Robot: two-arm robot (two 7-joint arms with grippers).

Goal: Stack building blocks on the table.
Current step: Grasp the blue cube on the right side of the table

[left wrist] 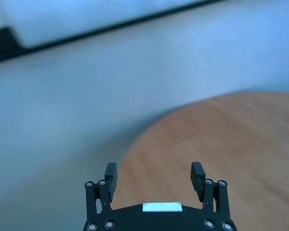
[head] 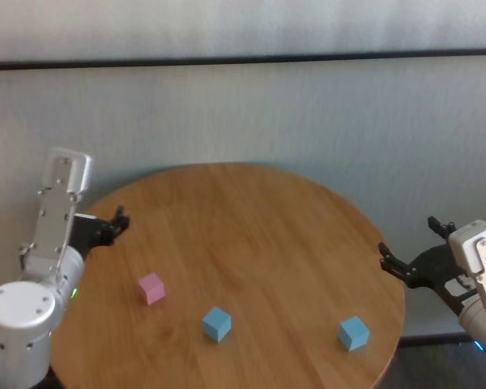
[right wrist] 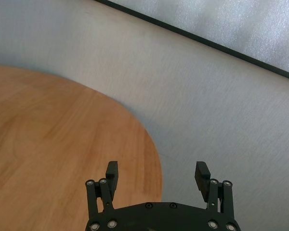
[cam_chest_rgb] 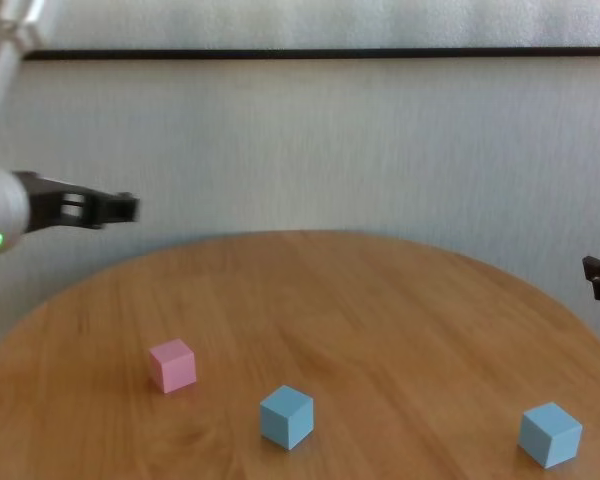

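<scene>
- Your left claw (head: 120,220) hangs over the left rim of the table (head: 259,211), fingers spread and empty; your right claw (head: 405,258) waits just off the right rim, also spread and empty.
- No stack exists yet — the pink block (head: 151,288), the middle blue block (head: 216,323) and the right blue block (head: 353,333) all sit apart on the near half of the table.
- The right blue block lies near the near-right edge. If you nudge it with a finger while you come down, it can slide off the table.
- The pink and middle blue blocks are near each other — a wide claw coming for one may touch the other.
- The blocks are small, so a block placed off-centre will probably tip.
- The far half of the table holds nothing; build there or in the centre, away from the rim.
</scene>
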